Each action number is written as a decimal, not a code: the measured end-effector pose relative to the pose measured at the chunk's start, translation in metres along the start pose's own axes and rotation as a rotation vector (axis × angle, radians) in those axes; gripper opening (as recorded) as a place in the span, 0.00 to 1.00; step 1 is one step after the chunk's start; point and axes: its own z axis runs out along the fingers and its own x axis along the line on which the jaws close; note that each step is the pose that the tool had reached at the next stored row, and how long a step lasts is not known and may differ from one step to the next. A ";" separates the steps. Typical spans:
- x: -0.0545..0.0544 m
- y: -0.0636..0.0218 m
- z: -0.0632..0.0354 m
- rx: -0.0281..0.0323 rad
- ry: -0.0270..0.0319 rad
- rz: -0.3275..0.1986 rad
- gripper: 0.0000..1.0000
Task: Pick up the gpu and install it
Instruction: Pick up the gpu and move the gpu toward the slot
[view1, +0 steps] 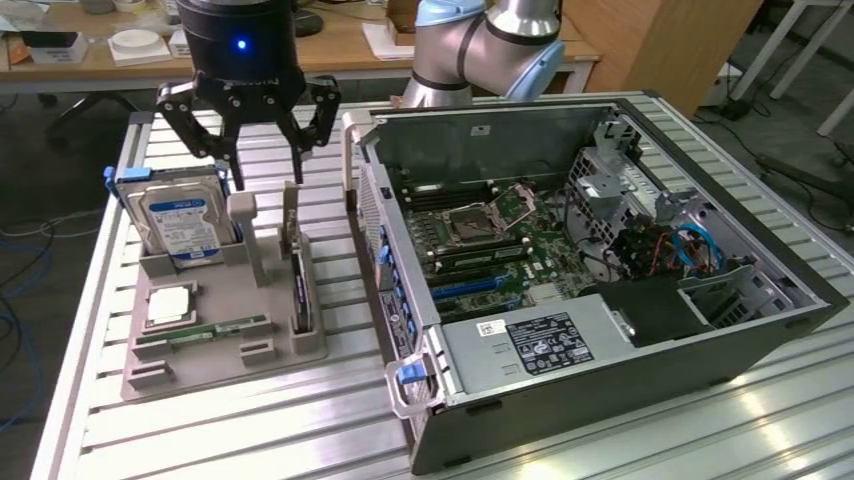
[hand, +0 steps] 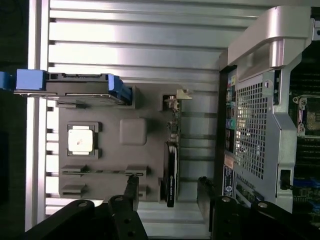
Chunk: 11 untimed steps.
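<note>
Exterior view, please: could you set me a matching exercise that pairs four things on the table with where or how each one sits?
Things:
1. gpu
2. hard drive
3. processor chip
4. computer case

Places and states:
A. lies flat in a recess of the grey holder
B. stands on edge in the holder, on the side nearest the case
C. lies open with its insides showing, at the exterior view's right
D. stands upright, blue-labelled, at the holder's far corner on the exterior view's left

Pairs: 1-B, 2-D, 3-A, 4-C
</note>
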 end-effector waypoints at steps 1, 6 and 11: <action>0.000 -0.0001 0.0018 0.0000 0.0000 -0.001 0.59; -0.004 -0.0010 0.0106 0.0000 0.0003 -0.008 0.59; -0.007 -0.0016 0.0198 0.0000 0.0010 -0.025 0.59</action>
